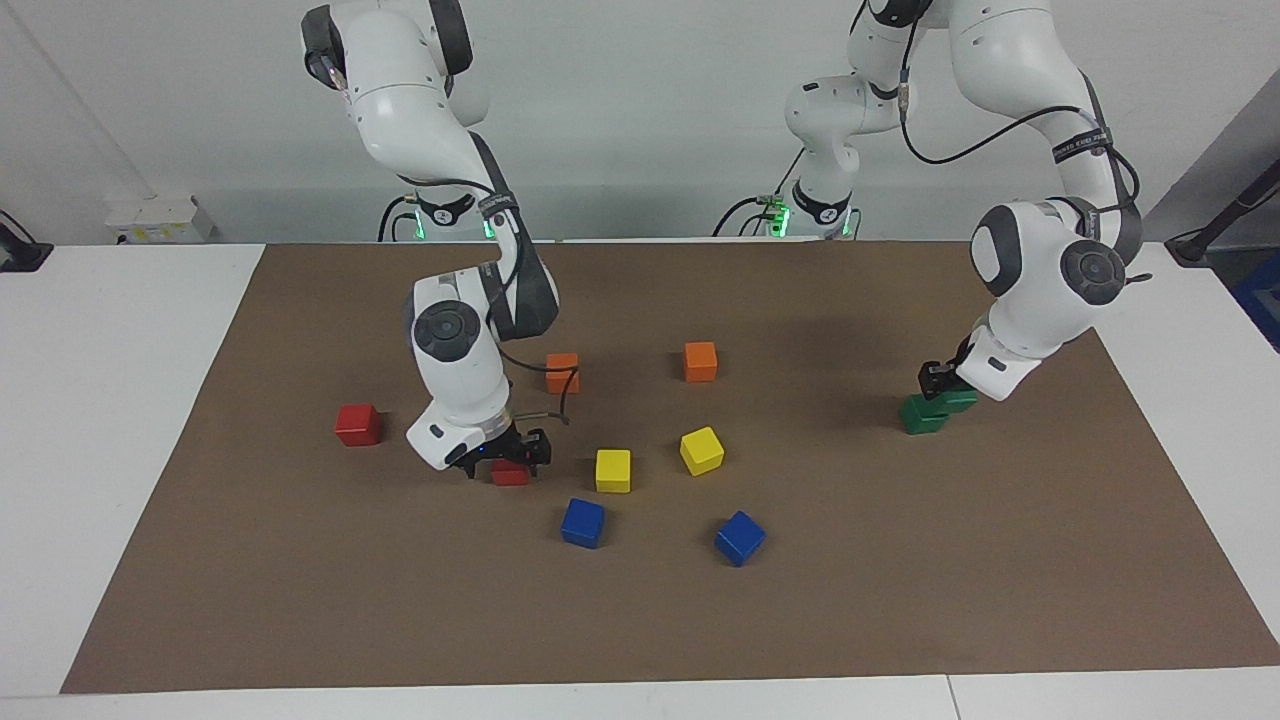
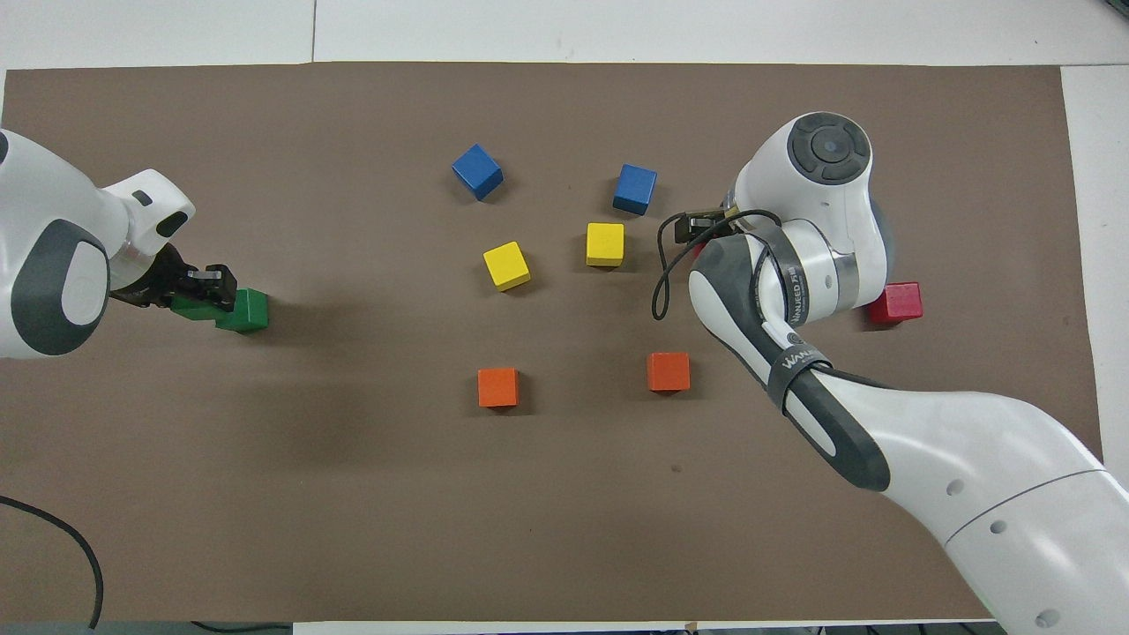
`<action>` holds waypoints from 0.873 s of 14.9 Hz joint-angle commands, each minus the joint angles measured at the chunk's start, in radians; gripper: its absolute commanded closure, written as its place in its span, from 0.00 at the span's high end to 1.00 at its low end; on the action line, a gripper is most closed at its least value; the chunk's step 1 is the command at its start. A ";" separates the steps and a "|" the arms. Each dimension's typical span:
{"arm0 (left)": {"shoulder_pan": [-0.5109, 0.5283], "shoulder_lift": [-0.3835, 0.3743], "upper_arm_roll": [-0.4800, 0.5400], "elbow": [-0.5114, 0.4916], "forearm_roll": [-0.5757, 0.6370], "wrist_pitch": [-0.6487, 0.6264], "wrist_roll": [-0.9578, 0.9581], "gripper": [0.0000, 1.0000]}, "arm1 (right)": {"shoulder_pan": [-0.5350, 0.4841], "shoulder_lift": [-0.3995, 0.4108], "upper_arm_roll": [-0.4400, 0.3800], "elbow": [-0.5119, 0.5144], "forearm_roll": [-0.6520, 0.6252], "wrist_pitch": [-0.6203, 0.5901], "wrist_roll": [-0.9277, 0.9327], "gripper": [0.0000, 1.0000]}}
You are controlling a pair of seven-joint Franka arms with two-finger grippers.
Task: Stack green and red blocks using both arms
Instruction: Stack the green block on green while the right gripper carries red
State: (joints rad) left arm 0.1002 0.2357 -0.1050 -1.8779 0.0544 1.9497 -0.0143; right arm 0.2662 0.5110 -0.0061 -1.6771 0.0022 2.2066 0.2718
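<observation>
Green blocks (image 1: 922, 413), 2 at the left arm's end, upper one (image 1: 957, 399) clamped in the left gripper (image 1: 935, 380) and overlapping the lower, right gripper (image 1: 508, 459) spread wide around 1 red block (image 1: 510, 473), second red block (image 1: 358, 424) well apart on the brown mat (image 1: 900, 580)

Plain white wall (image 1: 640, 120) above a white table (image 1: 110, 400) under a brown mat (image 1: 900, 600), evenly lit.
</observation>
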 commanded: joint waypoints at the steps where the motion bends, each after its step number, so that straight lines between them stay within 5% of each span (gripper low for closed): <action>1: 0.021 -0.052 -0.007 -0.070 -0.025 0.049 -0.022 0.00 | -0.008 -0.026 0.008 -0.042 0.018 0.024 -0.026 1.00; 6: 0.024 -0.068 -0.007 -0.121 -0.074 0.103 -0.026 0.00 | 0.001 -0.025 0.008 -0.053 0.018 0.028 -0.023 0.98; 7: 0.024 -0.069 -0.007 -0.121 -0.074 0.103 -0.027 0.00 | 0.002 -0.025 0.008 -0.053 0.018 0.028 -0.020 0.87; 9: 0.024 -0.069 -0.007 -0.124 -0.080 0.103 -0.036 0.00 | 0.004 -0.025 0.008 -0.055 0.019 0.024 -0.014 0.21; 10: 0.024 -0.069 -0.007 -0.124 -0.080 0.103 -0.048 0.00 | 0.002 -0.025 0.008 -0.053 0.018 0.016 -0.014 0.00; 13: 0.024 -0.067 -0.007 -0.124 -0.080 0.107 -0.050 0.00 | -0.002 -0.026 0.008 -0.032 0.019 0.001 -0.013 0.00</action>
State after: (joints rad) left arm 0.1133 0.2070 -0.1054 -1.9576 -0.0132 2.0295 -0.0527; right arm 0.2712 0.5066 -0.0006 -1.7004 0.0022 2.2074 0.2717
